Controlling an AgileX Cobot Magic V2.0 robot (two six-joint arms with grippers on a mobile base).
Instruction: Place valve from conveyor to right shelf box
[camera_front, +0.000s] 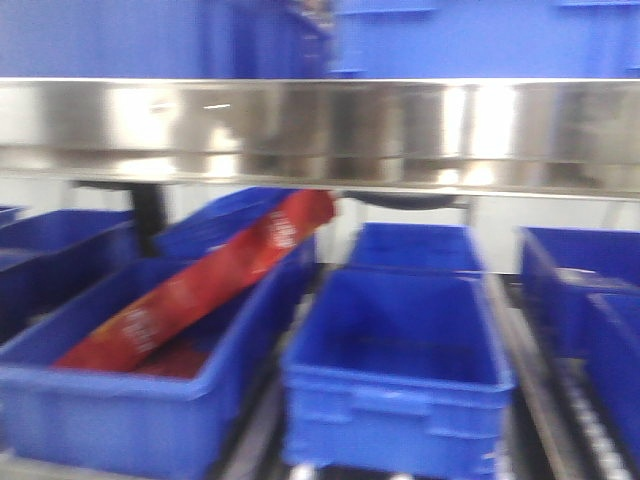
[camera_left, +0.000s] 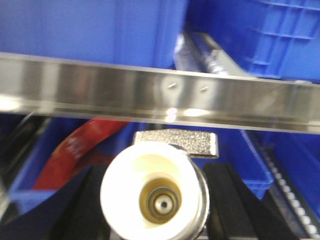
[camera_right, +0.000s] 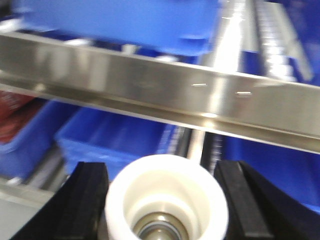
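Valve (camera_left: 154, 192), blurred and cut off below, in left gripper (camera_left: 155, 212)

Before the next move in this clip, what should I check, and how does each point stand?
1. The left gripper clamps the white-capped metal valve: ok.
2. The right gripper clamps the second white-capped valve: ok.
3. The middle blue plastic box is empty: ok.
4. The right-hand blue plastic box is empty: cannot tell, it is cut off by the frame edge.
5. The left blue plastic box is free: not ok, a red printed packet leans in it.
6. Clearance under the shiny steel shelf rail: cannot tell.
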